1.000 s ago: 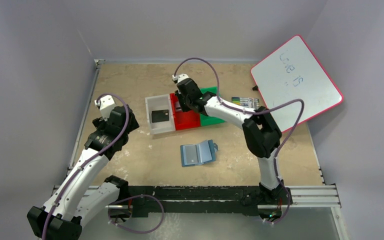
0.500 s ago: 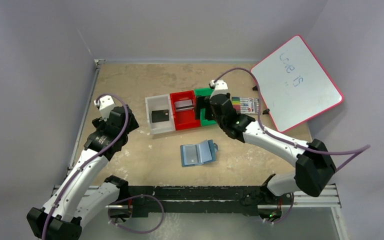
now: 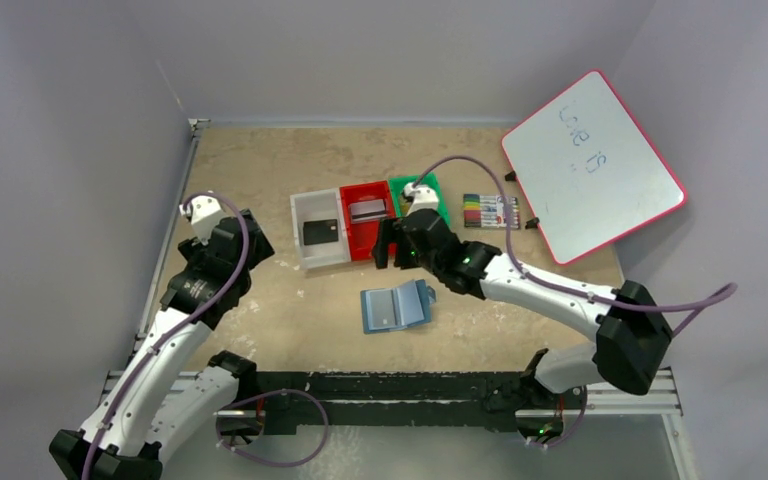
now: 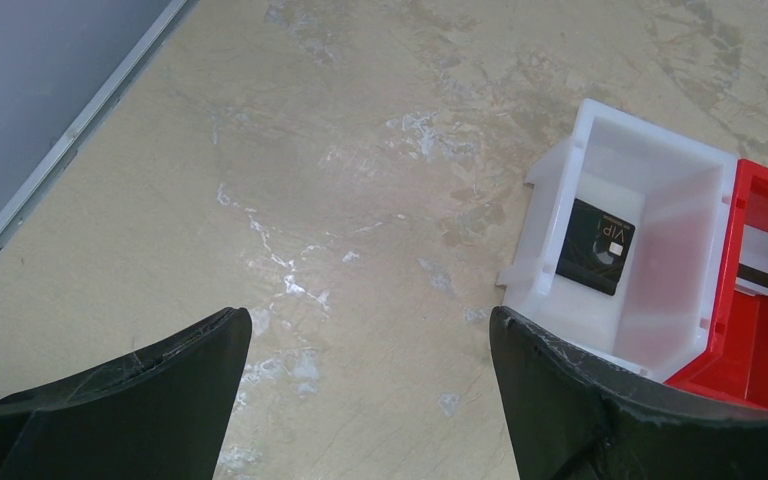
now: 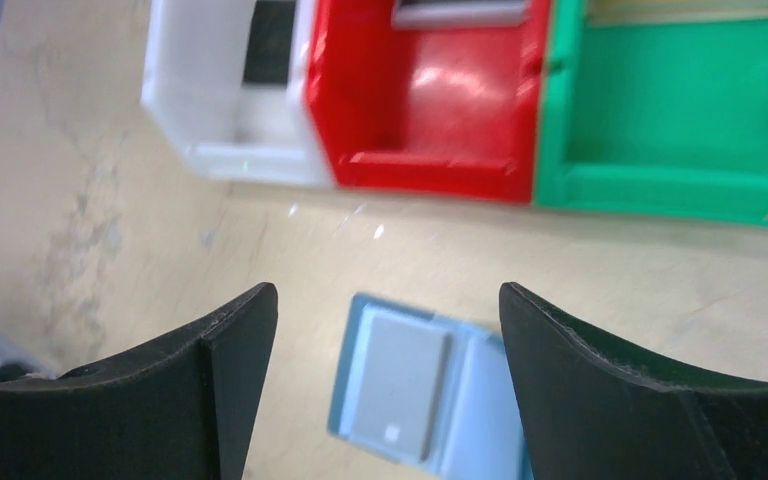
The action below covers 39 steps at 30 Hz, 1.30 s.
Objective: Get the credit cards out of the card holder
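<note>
A second ago your right gripper [image 5: 385, 300] was standing over the red bin [image 5: 430, 110]. Now a silver-grey card [image 3: 368, 210] is lying in that bin, and the gripper is coming back toward you with jaws wide and nothing between them. It is hanging just at 12 o'clock of the card holder [image 3: 397, 307], which is lying open near the middle of the worktop [image 3: 260, 150]. One grey card [image 5: 392, 385] is still sitting in the holder's left pocket, so I am judging the task as not finished. A black card [image 4: 596, 247] is resting in the white bin [image 3: 305, 215]. The green bin [image 5: 660, 120] is showing a pale strip at its far edge, and I cannot tell if this is a card. Your left gripper [image 4: 370, 320] is also wide and empty, waiting over bare worktop at 9 o'clock of the white bin, well apart from the holder. Nothing is blocking the way down. However, the holder is loose and may be sliding when you are pulling. The markers [image 3: 490, 211] and the whiteboard [image 3: 593, 165] are staying at 2 o'clock, out of the way.
</note>
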Available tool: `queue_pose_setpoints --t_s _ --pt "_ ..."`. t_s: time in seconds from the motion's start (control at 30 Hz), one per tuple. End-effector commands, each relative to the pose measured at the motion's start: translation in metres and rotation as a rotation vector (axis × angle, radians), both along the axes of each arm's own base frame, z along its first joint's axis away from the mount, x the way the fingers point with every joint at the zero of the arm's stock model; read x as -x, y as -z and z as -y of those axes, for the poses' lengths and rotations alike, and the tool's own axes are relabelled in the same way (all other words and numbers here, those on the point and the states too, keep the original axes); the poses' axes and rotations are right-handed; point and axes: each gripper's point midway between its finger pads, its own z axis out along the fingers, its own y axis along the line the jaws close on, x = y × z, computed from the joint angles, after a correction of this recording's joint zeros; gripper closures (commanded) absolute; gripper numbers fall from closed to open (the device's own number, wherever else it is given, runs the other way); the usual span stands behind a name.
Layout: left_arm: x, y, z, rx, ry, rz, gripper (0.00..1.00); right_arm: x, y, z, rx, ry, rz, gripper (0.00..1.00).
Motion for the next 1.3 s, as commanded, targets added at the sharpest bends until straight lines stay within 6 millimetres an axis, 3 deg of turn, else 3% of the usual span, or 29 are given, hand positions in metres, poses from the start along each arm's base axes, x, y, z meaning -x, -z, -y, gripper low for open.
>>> queue_pose_setpoints --t_s 0.0,0.13,0.3,0.53,0.73,0.87,1.07,1.27 --pt "-0.002 -0.004 -0.004 -0.004 -0.027 0.023 0.11 0.037 0.001 -0.028 0.061 -0.022 -0.063 0.18" --pt "0.000 -0.005 -0.006 0.000 -0.035 0.035 0.11 0.066 0.027 -0.035 0.181 0.004 -0.106 0.19" --pt "0.001 -0.007 -0.008 0.000 -0.049 0.042 0.11 0.086 0.056 -0.036 0.255 0.017 -0.145 0.23" --pt "-0.001 -0.004 -0.006 -0.002 -0.043 0.028 0.11 0.091 0.085 -0.022 0.340 0.038 -0.173 0.29" --pt "-0.004 0.001 -0.003 -0.008 -0.027 0.003 0.11 0.094 0.103 -0.037 0.341 -0.037 -0.189 0.32" --pt "-0.003 0.000 -0.004 -0.007 -0.033 0.007 0.11 0.095 0.118 -0.035 0.377 -0.030 -0.209 0.32" --pt "-0.001 -0.002 -0.005 -0.004 -0.039 0.020 0.11 0.098 0.127 -0.023 0.427 -0.019 -0.218 0.36" --pt "-0.003 0.000 -0.004 -0.005 -0.033 0.011 0.11 0.099 0.137 -0.027 0.433 -0.039 -0.231 0.44"
